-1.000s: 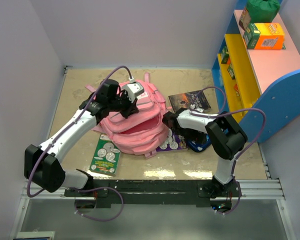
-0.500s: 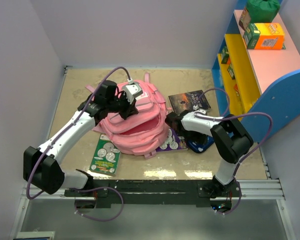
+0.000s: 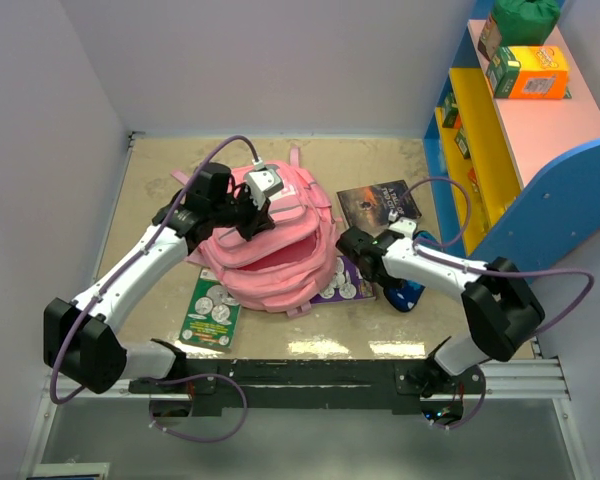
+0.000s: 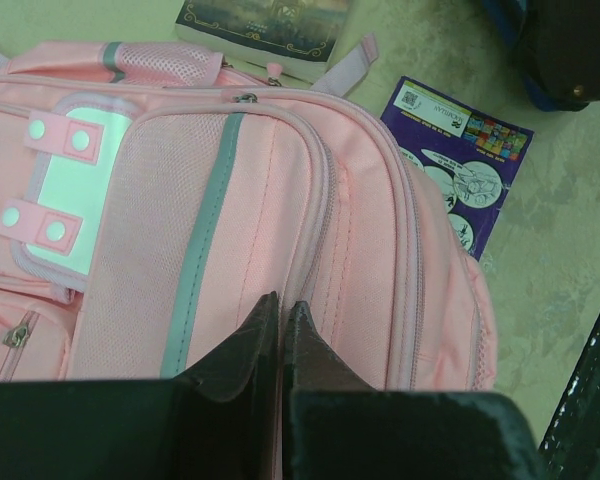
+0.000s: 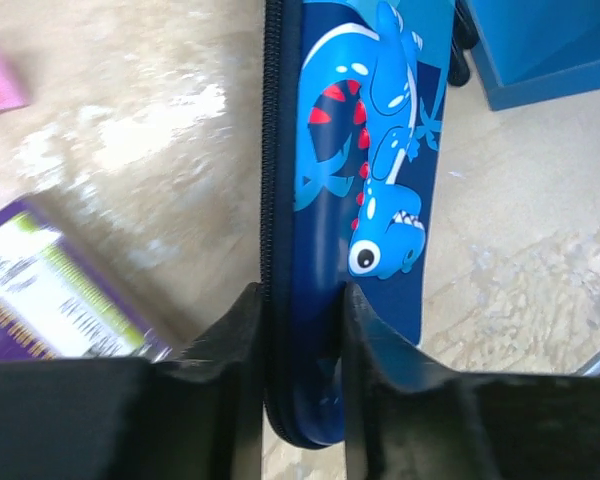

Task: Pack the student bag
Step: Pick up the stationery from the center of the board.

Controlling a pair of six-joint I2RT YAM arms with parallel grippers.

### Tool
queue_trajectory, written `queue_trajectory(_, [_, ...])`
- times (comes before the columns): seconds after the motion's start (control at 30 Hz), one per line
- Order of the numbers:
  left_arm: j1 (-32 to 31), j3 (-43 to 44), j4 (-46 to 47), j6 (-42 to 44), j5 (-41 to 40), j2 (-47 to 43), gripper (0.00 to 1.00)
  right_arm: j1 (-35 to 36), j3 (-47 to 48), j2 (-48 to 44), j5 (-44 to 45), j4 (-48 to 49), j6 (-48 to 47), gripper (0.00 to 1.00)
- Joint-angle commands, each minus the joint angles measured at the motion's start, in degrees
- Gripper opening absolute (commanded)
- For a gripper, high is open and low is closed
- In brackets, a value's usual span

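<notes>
- Left arm reaches forward over the student bag (image 3: 285, 265), which lies mid-table.
- left gripper (image 4: 280, 308): jaws closed, tips on the bag's top panel; can't tell if fabric is pinched.
- Right arm stretched low to the left.
- right gripper (image 5: 298, 295): clamped on the edge of the blue pencil case (image 5: 380, 150), just right of the bag.

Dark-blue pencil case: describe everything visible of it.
The dark-blue pencil case, seemingly hard-shelled, carries a bright blue cartoon dinosaur with red spikes and white teeth. A dark zip runs along its edge, closed. It is over the beige tabletop near a purple booklet, its zipped edge clamped in the right gripper.
</notes>
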Motion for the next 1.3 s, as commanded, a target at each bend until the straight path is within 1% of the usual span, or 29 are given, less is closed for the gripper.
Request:
queue_trajectory(0.0, [0.2, 0.8, 3.8, 0.2, 1.7, -3.2, 0.00, 5.2, 1.7, -4.7, -1.5, 6.4, 0.4, 0.13])
queue_trajectory(0.07, [0.2, 1.0, 3.7, 0.1, 1.7, -3.2, 0.00, 8.1, 2.9, -6.3, 0.4, 5.0, 0.2, 0.08])
queue_trajectory(0.1, [0.2, 1.1, 3.7, 0.1, 1.7, -3.2, 0.00, 8.7, 3.7, -6.7, 0.9, 4.5, 0.3, 0.04])
queue_trajectory(0.17, [0.2, 1.3, 3.7, -0.1, 1.5, -3.2, 0.00, 10.6, 4.7, -8.2, 2.1, 3.4, -0.1, 0.01])
queue_trajectory(0.23, [0.2, 1.4, 3.7, -0.3, 1.5, -3.2, 0.00, 12.5, 6.6, -9.3, 3.9, 2.5, 0.1, 0.00])
queue_trajectory(0.3, [0.2, 1.4, 3.7, -0.6, 1.5, -3.2, 0.00, 16.2, 9.9, -11.0, 5.5, 0.6, 0.6, 0.00])
queue_trajectory(0.4, [0.2, 1.4, 3.9, -0.8, 1.6, -3.1, 0.00, 20.8, 14.2, -13.5, 6.1, 1.9, -1.4, 0.00])
queue_trajectory(0.43, [0.2, 1.4, 4.0, -1.0, 1.6, -3.0, 0.00, 21.5, 14.8, -14.4, 5.4, 3.8, -4.8, 0.00])
queue_trajectory(0.5, [0.2, 1.6, 3.9, -1.1, 1.6, -2.9, 0.00, 22.7, 15.3, -16.9, 0.7, 10.1, -8.3, 0.00])
queue_trajectory(0.53, [0.1, 1.8, 4.0, -1.1, 1.6, -2.8, 0.00, 22.9, 14.9, -17.8, -1.5, 12.5, -11.7, 0.00])
queue_trajectory(0.57, [0.2, 1.9, 3.8, -1.0, 1.6, -2.8, 0.00, 23.3, 13.3, -18.7, -3.9, 18.5, -13.9, 0.00])
queue_trajectory(0.6, [0.2, 2.1, 3.9, -1.1, 1.7, -2.8, 0.00, 23.3, 12.2, -20.6, -8.8, 21.5, -16.0, 0.00])
queue_trajectory(0.67, [0.3, 2.4, 3.8, -1.3, 1.7, -2.9, 0.00, 23.3, 10.3, -21.4, -12.7, 25.6, -19.6, 0.00])
queue_trajectory(0.7, [0.2, 2.8, 3.8, -1.4, 1.8, -2.9, 0.00, 23.3, 9.9, -21.4, -15.5, 25.9, -20.3, 0.00])
queue_trajectory(0.8, [0.3, 3.8, 3.8, -1.8, 1.8, -2.6, 0.00, 23.4, 7.2, -22.1, -19.6, 28.6, -22.7, 0.01])
queue_trajectory(1.0, [1.0, 5.0, 4.5, -4.6, 0.1, -2.5, 0.00, 23.4, 4.0, -23.7, -22.1, 28.6, -19.4, 0.01])
queue_trajectory(1.03, [1.9, 5.1, 4.7, -5.1, 0.2, -2.4, 0.00, 23.4, 3.7, -24.0, -22.5, 28.8, -19.2, 0.01])
queue_trajectory(1.17, [4.2, 5.7, 5.9, -9.1, 1.4, -2.1, 0.00, 23.5, 1.6, -23.8, -25.2, 29.9, -19.1, 0.01])
queue_trajectory(1.27, [6.0, 5.9, 6.1, -10.2, 3.1, -2.0, 0.00, 23.5, 0.1, -23.6, -25.7, 30.1, -18.8, 0.00])
